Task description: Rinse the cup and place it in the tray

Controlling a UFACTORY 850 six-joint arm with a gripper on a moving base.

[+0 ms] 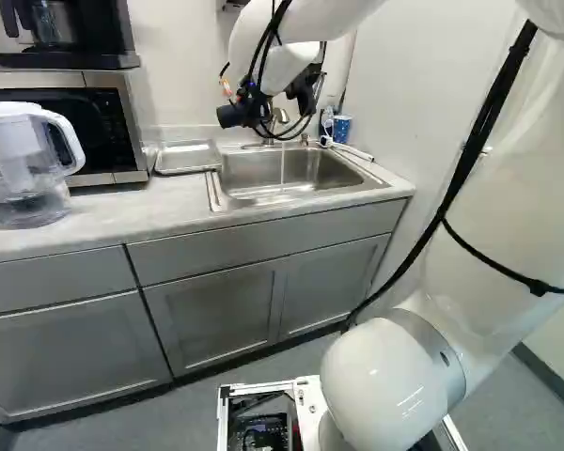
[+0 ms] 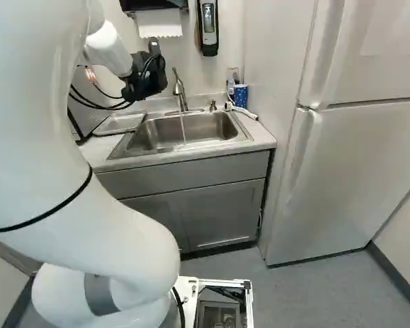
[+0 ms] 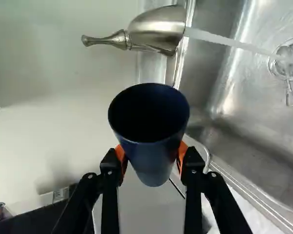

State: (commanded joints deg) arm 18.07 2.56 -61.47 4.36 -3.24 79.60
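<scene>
The dark blue cup (image 3: 150, 134) is pinched by the gripper (image 3: 152, 155), its orange pads (image 3: 182, 152) pressed in from two opposite sides, presumably so that the smooth, tapering wall cannot slip once wet. The grip is taken below the wide rim, so the mouth is left uncovered and faces back toward the wrist, where water can be let in or poured out. The tap (image 3: 158, 30) is running, and its stream (image 3: 224, 40) is sent onto the sink's drain (image 3: 289, 59). The cup is held apart from that stream, near the tap on the wall side; whether its inside is wet cannot be told, so it cannot be settled whether the rinse is done. If it is still owed, the mouth is to be brought under the water and then tipped over the basin, so that drips are caught there. The metal tray (image 1: 188, 157) is set on the counter (image 1: 122, 214) just beside the sink, between it and the microwave (image 1: 127, 127), which makes for a short carry. The tap could be knocked if the cup is swung too close, and a hard squeeze might bend a thin wall. Another blue cup (image 2: 240, 95) is stood at the sink's far corner, ungripped.
</scene>
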